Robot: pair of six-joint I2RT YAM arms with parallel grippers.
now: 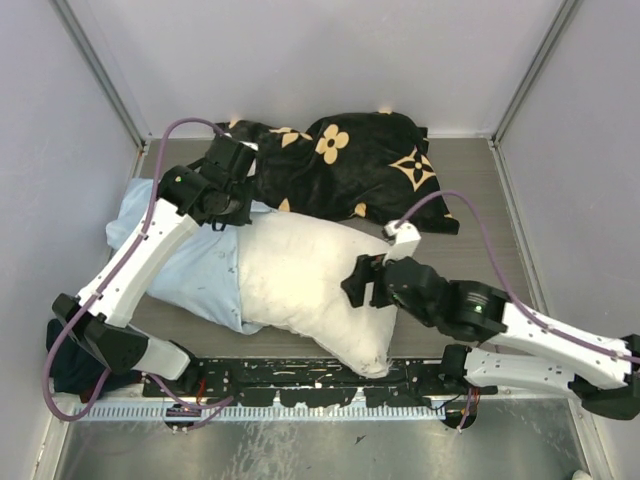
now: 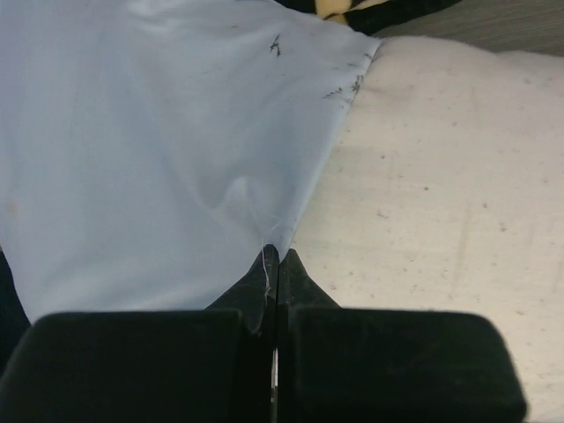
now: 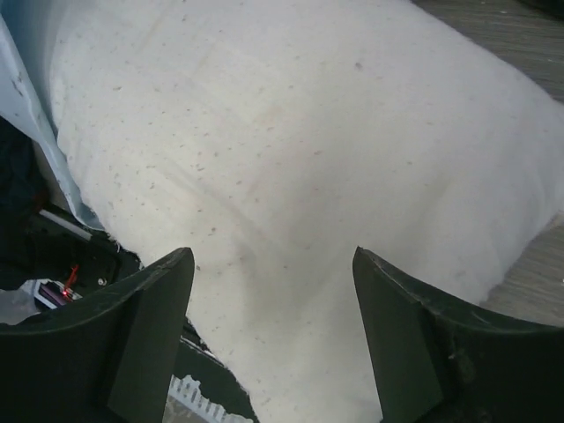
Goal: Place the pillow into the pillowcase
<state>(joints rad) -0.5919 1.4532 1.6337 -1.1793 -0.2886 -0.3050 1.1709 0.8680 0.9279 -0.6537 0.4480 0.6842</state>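
Two arms, bases at the near bench edge. The right arm lies low, running left from the near right. Its right tool [image 1: 362, 282] sits over the right half of the pillow [image 1: 310, 275], the jaws wide apart with nothing between them. In the wrist view the fingers [image 3: 154, 308] straddle bare pillow fabric, and I cannot tell if they touch it.

There is one pillow, cream and speckled, lying mid-bench and slanted, with its near right corner at the bench edge. Its left end goes under the mouth of the pillowcase [image 1: 195, 265]; how far in is hidden. There is one pillowcase, light blue and wrinkled, on the left side of the bench.

The left arm rises from the near left, its elbow is bent high, and its wrist folds back down. The left tool [image 2: 278, 256] is closed tight, pinching the pillowcase hem right where it meets the pillow.

One black cloth with tan flowers [image 1: 340, 165] is bunched at the far middle of the bench [image 1: 480, 190], touching the far edges of the pillow and the pillowcase.
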